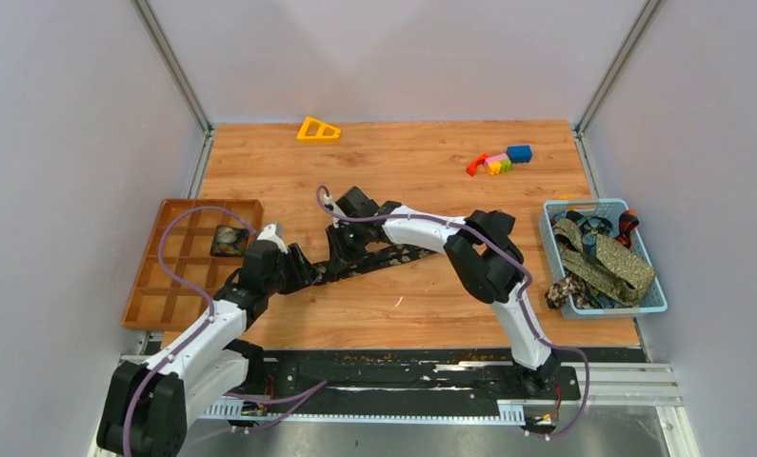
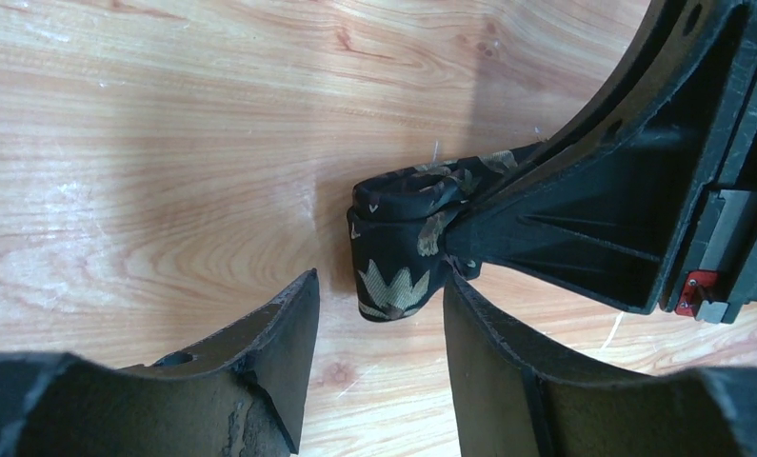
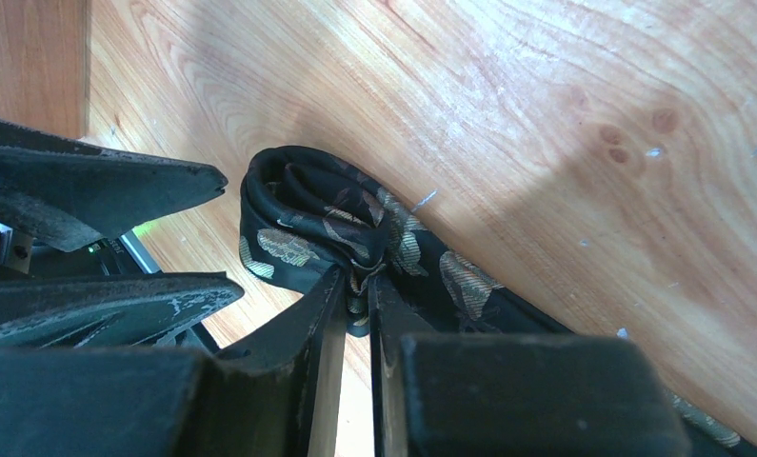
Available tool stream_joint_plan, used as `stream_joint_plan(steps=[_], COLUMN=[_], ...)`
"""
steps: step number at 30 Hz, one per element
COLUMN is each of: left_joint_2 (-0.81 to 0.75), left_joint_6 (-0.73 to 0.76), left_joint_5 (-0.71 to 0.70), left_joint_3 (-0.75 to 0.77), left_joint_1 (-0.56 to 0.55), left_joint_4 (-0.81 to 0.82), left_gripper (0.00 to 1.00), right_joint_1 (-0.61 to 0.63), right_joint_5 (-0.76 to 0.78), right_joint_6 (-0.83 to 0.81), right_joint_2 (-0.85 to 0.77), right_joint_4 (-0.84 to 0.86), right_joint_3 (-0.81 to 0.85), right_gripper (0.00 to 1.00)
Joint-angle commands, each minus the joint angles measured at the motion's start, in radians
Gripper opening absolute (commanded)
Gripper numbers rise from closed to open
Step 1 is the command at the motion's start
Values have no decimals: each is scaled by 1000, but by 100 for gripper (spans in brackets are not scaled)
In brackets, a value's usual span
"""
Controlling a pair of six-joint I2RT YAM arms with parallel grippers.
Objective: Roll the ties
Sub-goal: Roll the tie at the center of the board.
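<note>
A black tie [image 1: 393,255] with pale leaf figures lies stretched on the wooden table, its left end partly rolled. My right gripper [image 1: 339,255] is shut on that rolled end; in the right wrist view its jaws [image 3: 360,281] pinch the fabric just below the roll [image 3: 298,209]. My left gripper [image 1: 303,269] is open just left of the roll. In the left wrist view the roll [image 2: 393,248] sits just beyond the gap of the left gripper [image 2: 378,286], close to its right finger [image 2: 488,362]. The right gripper's fingers [image 2: 565,228] hold it from the right.
A wooden compartment tray [image 1: 193,286] stands at the left with a rolled dark tie [image 1: 229,240] in one cell. A blue basket [image 1: 555,214] at the right holds several olive and dark ties. A yellow triangle [image 1: 318,129] and coloured blocks [image 1: 498,160] lie at the back.
</note>
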Motion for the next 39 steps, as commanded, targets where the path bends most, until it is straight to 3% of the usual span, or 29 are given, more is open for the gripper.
stream_joint_plan(steps=[1,15,24,28,32,39], left_joint_2=[39,201,309,346,304,146], left_joint_6=[32,12,-18,-18,-9,28], left_joint_5=[55,174,205,224,211,101], left_joint_3=[-7,-51,-58,-54,-49,4], left_joint_1=[31,86,87,87,87,87], left_joint_4=[94,278,389,409,345,58], left_gripper=[57,52,40,28,22,19], right_joint_1=[-7,-12,-12,-12,-12,-12], right_joint_5=[41,36,26,25,31,28], right_joint_6=[-35,-36,-25,-29,-43,-46], right_joint_2=[37,33,26,12,-14,-88], right_joint_4=[0,7,5,-15,-39,-63], right_joint_3=[-11,-28,-5,18,31,44], right_gripper=[13,13,13,16,24,31])
